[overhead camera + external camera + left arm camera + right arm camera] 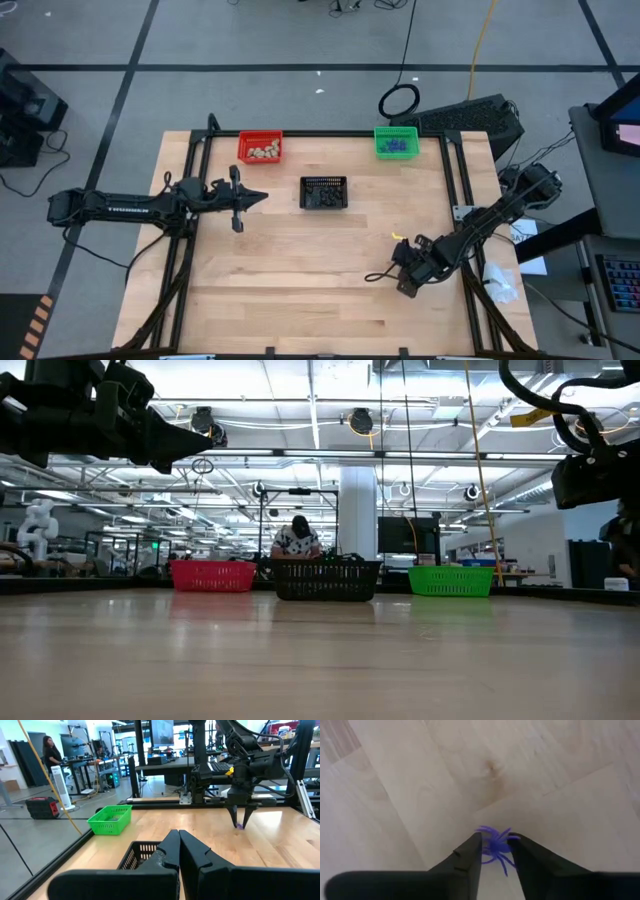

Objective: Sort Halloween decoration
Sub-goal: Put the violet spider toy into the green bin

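Right wrist view showed the right end effector (pixel 495 851) grasping a purple spider (pixel 495 845) just above the desk (pixel 420 780), near its right edge; left end effector (pixel 178 851) clenched, empty.

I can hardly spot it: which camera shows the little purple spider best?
The right wrist view: the purple plastic spider sits large between the right gripper fingers. The left wrist view shows a purple speck; the high and low views show nothing of it.

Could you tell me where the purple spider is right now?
The purple spider lies on the table, on its right side, between the right gripper fingers.
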### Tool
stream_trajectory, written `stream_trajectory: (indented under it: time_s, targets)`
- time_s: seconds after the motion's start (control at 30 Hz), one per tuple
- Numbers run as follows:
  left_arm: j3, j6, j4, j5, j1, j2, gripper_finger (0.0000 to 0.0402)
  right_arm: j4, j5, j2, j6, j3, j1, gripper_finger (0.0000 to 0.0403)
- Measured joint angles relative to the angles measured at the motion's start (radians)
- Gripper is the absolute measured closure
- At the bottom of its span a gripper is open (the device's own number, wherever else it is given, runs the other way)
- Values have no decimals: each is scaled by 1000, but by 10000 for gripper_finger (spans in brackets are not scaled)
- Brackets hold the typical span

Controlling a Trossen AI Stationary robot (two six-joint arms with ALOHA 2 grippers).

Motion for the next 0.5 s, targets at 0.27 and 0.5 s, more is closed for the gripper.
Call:
stream_trajectory:
  time_s: [0.27, 0.5]
  targets:
    - [0, 0, 0, 0, 0, 0, 402, 2, -5, -11, -7, -2, 0, 375]
    - [0, 1, 0, 0, 0, 0, 402, 10, -12, -63, -22, -3, -15, 394]
